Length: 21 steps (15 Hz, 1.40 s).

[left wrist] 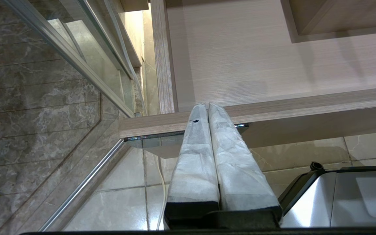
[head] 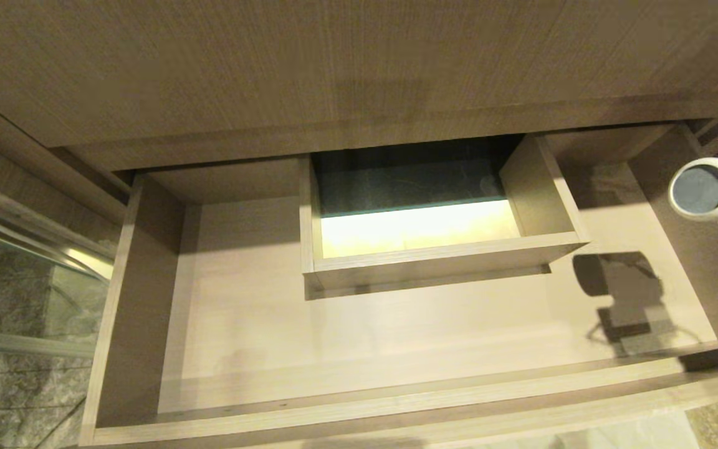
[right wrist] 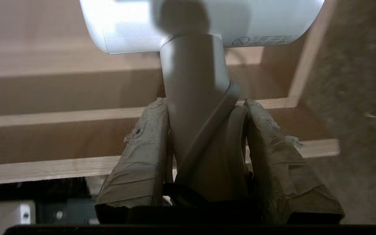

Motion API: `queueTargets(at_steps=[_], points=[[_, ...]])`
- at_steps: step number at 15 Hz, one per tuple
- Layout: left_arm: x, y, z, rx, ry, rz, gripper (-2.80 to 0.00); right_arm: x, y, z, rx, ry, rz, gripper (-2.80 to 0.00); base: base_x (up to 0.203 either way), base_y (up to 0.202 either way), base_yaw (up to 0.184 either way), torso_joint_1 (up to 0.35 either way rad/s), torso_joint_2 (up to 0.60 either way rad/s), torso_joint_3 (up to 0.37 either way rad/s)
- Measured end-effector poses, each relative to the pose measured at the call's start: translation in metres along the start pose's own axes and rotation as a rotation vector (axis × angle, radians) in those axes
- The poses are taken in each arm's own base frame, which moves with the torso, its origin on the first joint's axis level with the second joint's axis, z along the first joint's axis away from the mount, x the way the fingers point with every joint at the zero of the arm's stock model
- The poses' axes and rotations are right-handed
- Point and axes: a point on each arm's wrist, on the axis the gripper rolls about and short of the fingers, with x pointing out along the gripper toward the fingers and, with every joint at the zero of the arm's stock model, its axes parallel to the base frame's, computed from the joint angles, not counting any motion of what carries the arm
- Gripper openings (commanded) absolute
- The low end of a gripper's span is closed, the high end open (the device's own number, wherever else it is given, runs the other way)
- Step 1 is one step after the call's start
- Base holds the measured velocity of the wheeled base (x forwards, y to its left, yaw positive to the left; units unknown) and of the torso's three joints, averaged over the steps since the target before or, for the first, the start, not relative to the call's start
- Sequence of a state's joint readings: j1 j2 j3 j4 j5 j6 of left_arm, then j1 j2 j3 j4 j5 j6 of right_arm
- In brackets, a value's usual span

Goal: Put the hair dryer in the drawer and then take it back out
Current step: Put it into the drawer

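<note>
- Overhead, from the head view, the hair dryer (head: 714, 189) pokes in at the right edge, its dark grey barrel end facing the camera, raised above the right side of the open drawer (head: 359, 411). The gripper carrying it lies beyond the edge of this view. Its shadow falls on the drawer floor below and slightly inward. The boxed cut-out (head: 440, 252) stands at the middle rear of the drawer, well to the dryer's left.
- At the left wrist, the left gripper (left wrist: 207, 107) hangs with its padded fingers (left wrist: 194, 156) pressed together, holding nothing. Its tips sit before the drawer's front rail near the left corner; a glass panel (left wrist: 77, 55) and tiled floor (left wrist: 126, 202) lie beside and beneath it.
- At the right wrist, the right gripper (right wrist: 204, 104) clamps the dryer's straight handle between taped fingers (right wrist: 142, 156), with a loop of the cord (right wrist: 237, 130) caught alongside. The white barrel crosses just past the fingertips, and the drawer's wooden walls lie beyond it.
</note>
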<state>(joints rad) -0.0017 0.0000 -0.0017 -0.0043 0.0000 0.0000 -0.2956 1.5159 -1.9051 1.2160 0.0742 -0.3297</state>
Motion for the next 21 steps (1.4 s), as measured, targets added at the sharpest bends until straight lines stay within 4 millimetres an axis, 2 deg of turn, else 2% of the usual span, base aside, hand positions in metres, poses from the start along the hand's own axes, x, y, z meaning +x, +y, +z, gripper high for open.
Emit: queueTargets(at_steps=[4, 12, 15, 17, 21], points=[[0.0, 0.0, 0.0, 0.0, 0.0, 0.0, -2.8, 0.059, -0.006, 0.026, -0.021, 0.068, 0.043, -2.8, 0.0, 0.0, 0.0, 0.0, 0.0, 0.0], [0.0, 0.0, 0.0, 0.0, 0.001, 0.0, -2.8, 0.158, -0.011, 0.066, -0.055, -0.039, 0.031, -2.8, 0.0, 0.0, 0.0, 0.0, 0.0, 0.0], [0.0, 0.0, 0.0, 0.0, 0.0, 0.0, -2.8, 0.189, -0.014, 0.084, -0.066, -0.145, -0.024, -2.8, 0.0, 0.0, 0.0, 0.0, 0.0, 0.0], [0.0, 0.0, 0.0, 0.0, 0.0, 0.0, -2.8, 0.209, -0.017, 0.092, -0.064, -0.195, -0.121, -2.8, 0.0, 0.0, 0.0, 0.0, 0.0, 0.0], [0.0, 0.0, 0.0, 0.0, 0.0, 0.001, -2.8, 0.24, -0.016, 0.092, -0.065, -0.251, -0.206, -2.8, 0.0, 0.0, 0.0, 0.0, 0.0, 0.0]])
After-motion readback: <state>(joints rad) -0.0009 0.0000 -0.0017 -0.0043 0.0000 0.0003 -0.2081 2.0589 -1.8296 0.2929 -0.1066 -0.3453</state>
